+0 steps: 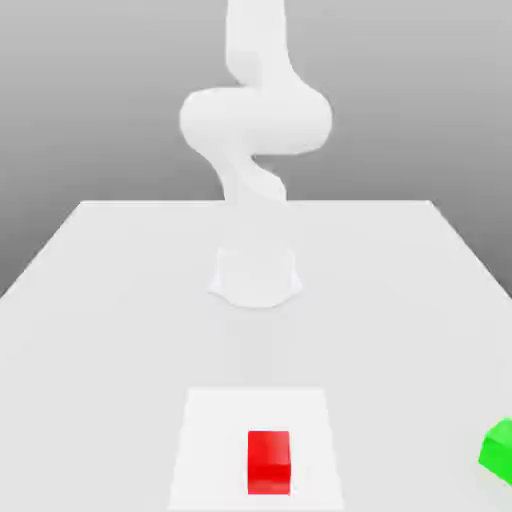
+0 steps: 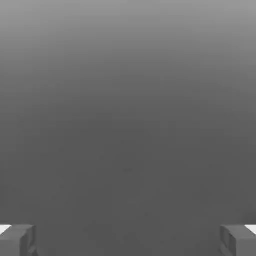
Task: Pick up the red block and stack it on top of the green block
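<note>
In the exterior view, a small bright red cube (image 1: pixel 268 462) sits nearest, at 6 o'clock on the white table (image 1: pixel 100 300). A small bright green cube (image 1: pixel 498 448) lies well apart at 4 o'clock. The white robot arm (image 1: pixel 255 120) rises at 12 o'clock. In the hand view, the gripper (image 2: pixel 128 240) has its 2 grey fingertips (image 2: pixel 17 240) spread wide, holding nothing.

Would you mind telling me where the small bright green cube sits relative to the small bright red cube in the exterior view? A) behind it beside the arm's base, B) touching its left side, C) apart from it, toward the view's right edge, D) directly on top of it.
C: the small bright green cube rests on the white table at the exterior view's right edge, with bare surface between it and the small bright red cube.
</note>
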Controlling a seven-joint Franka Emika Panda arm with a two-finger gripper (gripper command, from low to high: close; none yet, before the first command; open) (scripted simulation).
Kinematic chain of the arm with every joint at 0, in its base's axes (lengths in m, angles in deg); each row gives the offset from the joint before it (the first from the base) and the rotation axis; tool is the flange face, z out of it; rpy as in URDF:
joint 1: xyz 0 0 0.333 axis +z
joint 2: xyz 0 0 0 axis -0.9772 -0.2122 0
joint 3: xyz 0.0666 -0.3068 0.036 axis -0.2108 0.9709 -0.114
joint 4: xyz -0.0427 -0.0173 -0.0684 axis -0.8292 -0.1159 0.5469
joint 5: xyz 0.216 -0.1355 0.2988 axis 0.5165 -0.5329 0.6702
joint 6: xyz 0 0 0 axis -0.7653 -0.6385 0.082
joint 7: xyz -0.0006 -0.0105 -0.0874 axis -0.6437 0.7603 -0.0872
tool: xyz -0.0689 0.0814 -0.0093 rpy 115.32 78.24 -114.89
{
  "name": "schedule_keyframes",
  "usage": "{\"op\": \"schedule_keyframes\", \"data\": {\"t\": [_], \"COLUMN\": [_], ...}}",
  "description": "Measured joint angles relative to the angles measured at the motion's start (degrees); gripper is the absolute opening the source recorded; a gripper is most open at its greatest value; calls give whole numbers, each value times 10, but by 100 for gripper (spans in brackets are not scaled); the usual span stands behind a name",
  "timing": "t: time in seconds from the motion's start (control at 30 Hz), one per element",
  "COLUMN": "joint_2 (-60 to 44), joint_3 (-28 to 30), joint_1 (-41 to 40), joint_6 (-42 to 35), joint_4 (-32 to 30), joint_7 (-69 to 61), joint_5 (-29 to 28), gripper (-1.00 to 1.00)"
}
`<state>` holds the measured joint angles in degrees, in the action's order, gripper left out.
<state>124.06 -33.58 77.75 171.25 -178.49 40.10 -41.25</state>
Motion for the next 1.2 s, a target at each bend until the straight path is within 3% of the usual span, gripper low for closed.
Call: {"op": "schedule_keyframes", "data": {"t": [0.77, 0.93, 0.97, 1.2], "joint_2": [-481, -585, -602, -604], "joint_3": [-16, -12, -10, -11], "joint_1": [0, 3, 5, 3], "joint_6": [206, 286, 299, 301], "joint_4": [-123, -115, -113, -112], "joint_7": [17, 22, 22, 23], "joint_5": [-6, -12, -12, -14], "gripper": [0, 0, -100, -100]}}
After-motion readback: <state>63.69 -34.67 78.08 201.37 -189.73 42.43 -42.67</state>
